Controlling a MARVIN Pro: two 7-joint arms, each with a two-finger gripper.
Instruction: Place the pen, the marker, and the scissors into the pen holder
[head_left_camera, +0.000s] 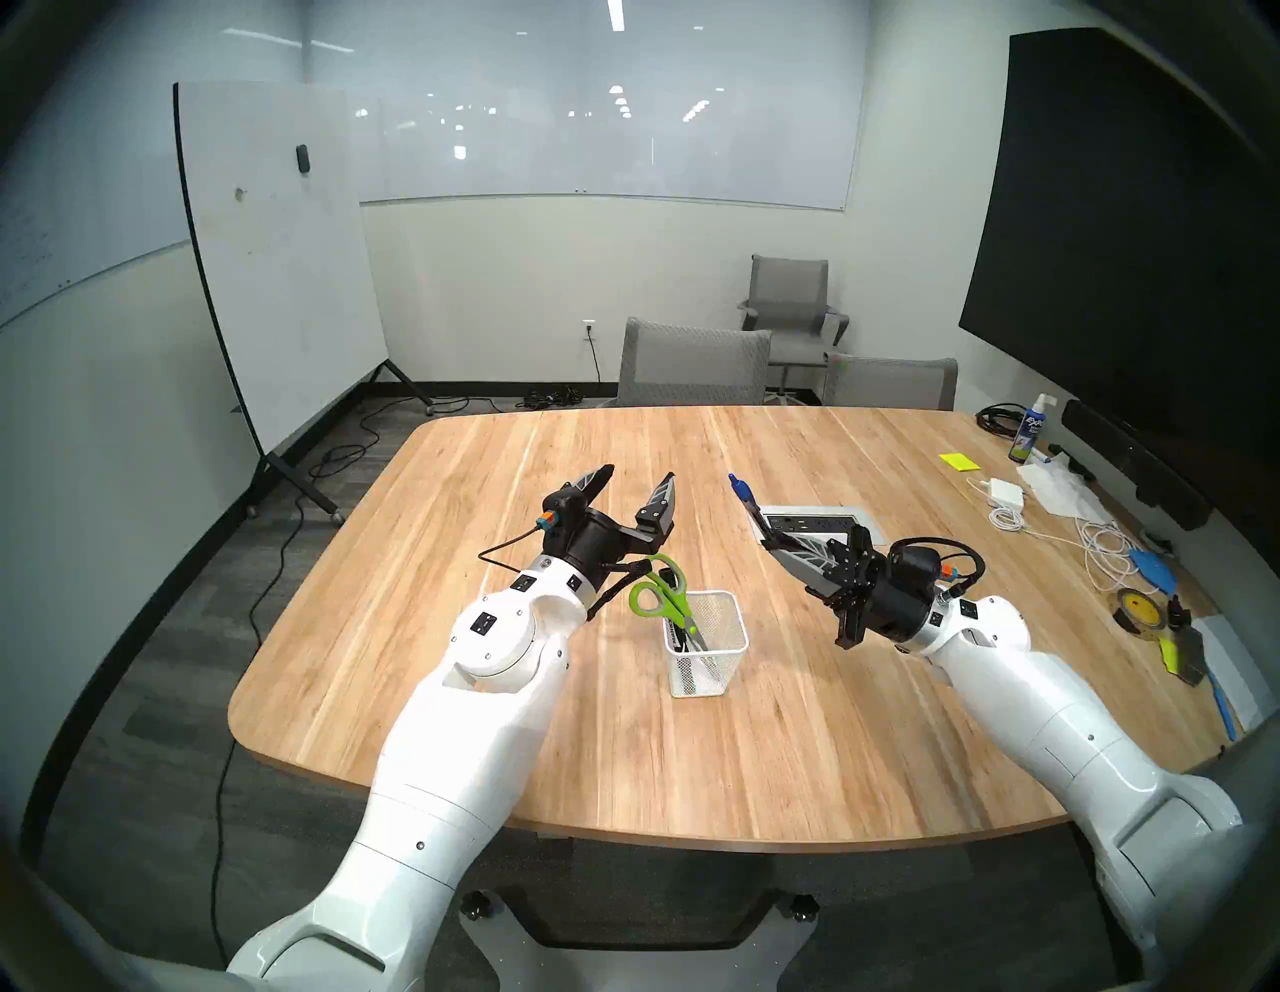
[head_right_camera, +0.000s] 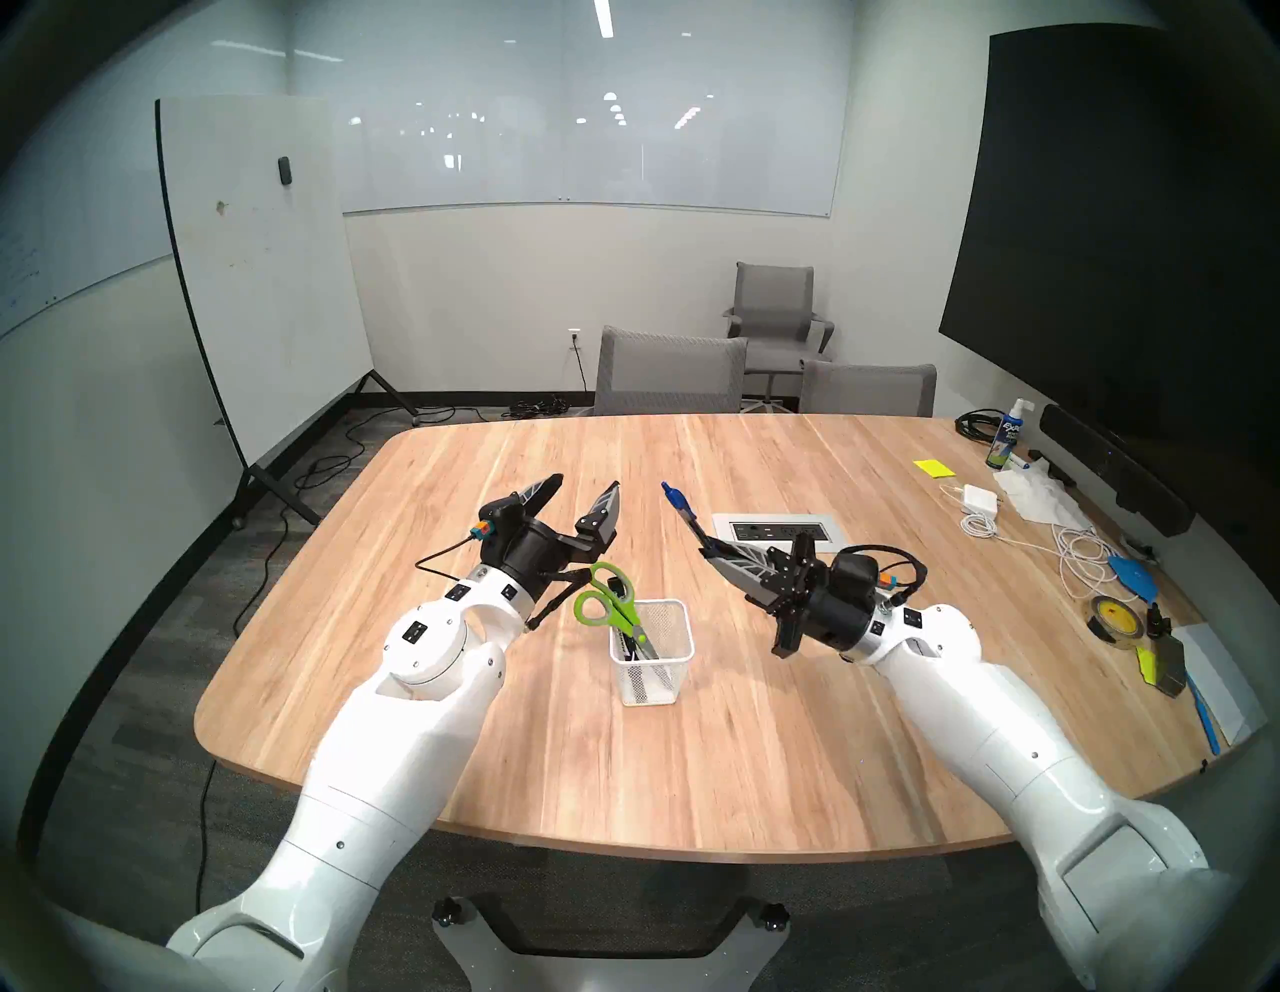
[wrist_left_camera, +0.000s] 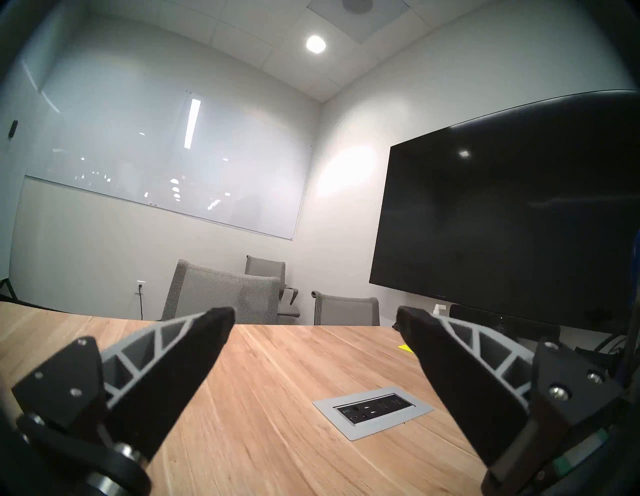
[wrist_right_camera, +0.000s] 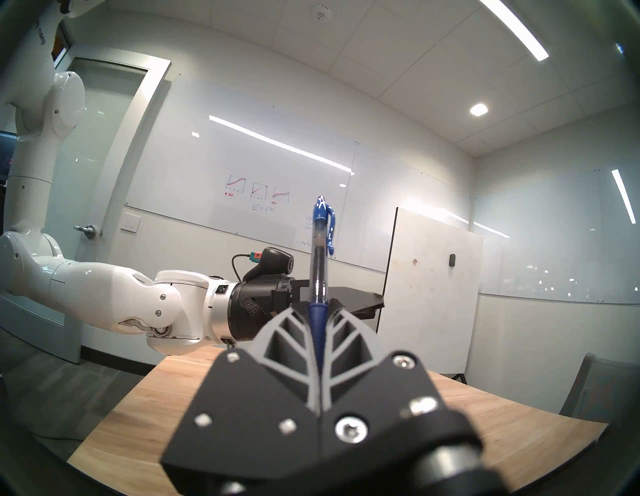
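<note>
The right gripper (head_left_camera: 764, 530) has its fingers clenched on the blue ballpoint pen (head_left_camera: 744, 497), which sticks out beyond the fingertips, its blue clip end pointing up and to the far left, well above the tabletop (head_left_camera: 796, 727). The white mesh pen holder (head_left_camera: 708, 644) stands near the middle of the tabletop, between the two arms. It already contains the scissors (head_left_camera: 661, 596), with the green handles up and leaning to the left, and the black marker (head_left_camera: 675, 634) beside them. The left gripper (head_left_camera: 637, 488) hovers just behind the holder's left side, fingers spread wide and empty.

The pen seems to be the last thing to place. To do this well, the right arm should probably turn the wrist until the pen hangs almost vertical, then carry it over the free right part of the holder, away from the scissor handles. It should lower the pen until its end is below the rim and only then let go, so that it does not bounce out or tip the light holder.
</note>
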